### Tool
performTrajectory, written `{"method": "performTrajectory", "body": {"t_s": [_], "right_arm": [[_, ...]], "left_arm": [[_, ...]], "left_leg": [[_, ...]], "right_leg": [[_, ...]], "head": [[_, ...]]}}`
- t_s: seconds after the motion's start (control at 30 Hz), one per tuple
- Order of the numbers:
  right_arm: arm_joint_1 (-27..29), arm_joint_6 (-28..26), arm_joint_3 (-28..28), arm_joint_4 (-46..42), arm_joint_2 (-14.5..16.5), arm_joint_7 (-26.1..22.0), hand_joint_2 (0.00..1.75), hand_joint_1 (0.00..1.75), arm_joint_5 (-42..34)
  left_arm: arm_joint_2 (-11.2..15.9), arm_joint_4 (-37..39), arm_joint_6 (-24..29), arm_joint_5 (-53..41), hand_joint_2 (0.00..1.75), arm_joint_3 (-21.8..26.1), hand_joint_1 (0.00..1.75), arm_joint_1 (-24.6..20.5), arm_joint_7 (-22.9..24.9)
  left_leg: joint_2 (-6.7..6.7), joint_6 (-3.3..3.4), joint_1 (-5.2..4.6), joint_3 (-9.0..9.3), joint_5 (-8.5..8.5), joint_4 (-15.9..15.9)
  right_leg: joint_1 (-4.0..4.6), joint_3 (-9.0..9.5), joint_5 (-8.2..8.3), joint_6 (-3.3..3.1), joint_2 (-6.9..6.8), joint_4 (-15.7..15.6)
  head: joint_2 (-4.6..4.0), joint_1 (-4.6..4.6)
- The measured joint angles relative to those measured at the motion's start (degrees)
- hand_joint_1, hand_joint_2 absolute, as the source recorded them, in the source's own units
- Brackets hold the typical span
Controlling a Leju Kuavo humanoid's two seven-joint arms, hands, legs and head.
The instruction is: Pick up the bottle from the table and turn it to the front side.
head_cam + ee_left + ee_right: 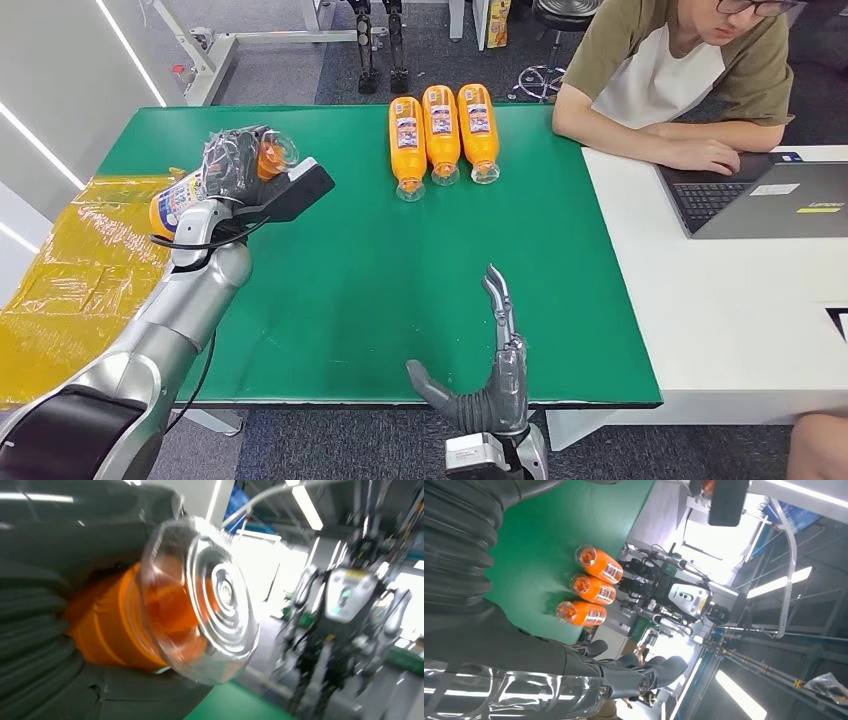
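My left hand (232,160) grips an orange bottle (185,195) with a clear cap, lifted above the table's left side and lying roughly level. The left wrist view shows the bottle's clear end (210,600) close up, with my dark fingers (45,645) wrapped around its orange body. Three more orange bottles (440,135) lie side by side at the far middle of the green table (400,280), caps toward me; the same bottles (591,592) appear in the right wrist view. My right hand (495,375) stands open at the near table edge, fingers straight and holding nothing.
A person sits at the far right, arms resting on a white table (730,300) beside a laptop (770,195). Yellow plastic wrapping (70,270) lies on the left end of the green table. Another robot's legs (380,45) stand behind the table.
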Motion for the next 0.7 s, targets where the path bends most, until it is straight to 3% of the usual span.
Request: {"method": "performTrajectory", "body": {"t_s": [0.1, 0.23, 0.27, 0.7], "right_arm": [[0.0, 0.0, 0.0, 0.0, 0.0, 0.0, 1.75, 0.0, 0.0], [0.5, 1.1, -0.8, -0.2, 0.3, -0.2, 1.75, 0.0, -0.5], [0.6, 1.3, -0.9, -0.2, 0.3, -0.3, 1.75, 0.0, -0.8], [0.6, 2.2, -0.9, -0.2, 0.4, -0.1, 1.75, 0.0, -1.0]], "left_arm": [[0.0, 0.0, 0.0, -0.1, 1.75, 0.0, 1.75, 0.0, 0.1], [3.7, 2.6, 0.2, -11.5, 1.75, -5.6, 1.75, 2.1, 17.0], [4.6, 2.9, 0.2, -12.7, 1.75, -6.4, 1.75, 2.7, 18.6], [7.1, 4.8, -2.9, -11.6, 1.75, -6.7, 1.75, 7.2, 20.2]], "left_leg": [[0.0, 0.0, 0.0, 0.0, 0.0, 0.0], [0.11, -0.02, 0.01, 0.01, 0.01, 0.0], [0.11, -0.03, 0.01, 0.0, 0.01, 0.0], [0.1, -0.03, -0.02, -0.04, 0.01, 0.0]], "right_leg": [[0.0, 0.0, 0.0, 0.0, 0.0, 0.0], [0.01, -0.06, -0.01, -0.02, 0.12, 0.0], [0.01, -0.08, -0.01, -0.02, 0.13, 0.0], [0.0, -0.08, -0.02, -0.03, 0.1, 0.0]], "head": [[0.0, 0.0], [-0.01, -0.01], [-0.01, -0.01], [0.0, 0.01]]}}
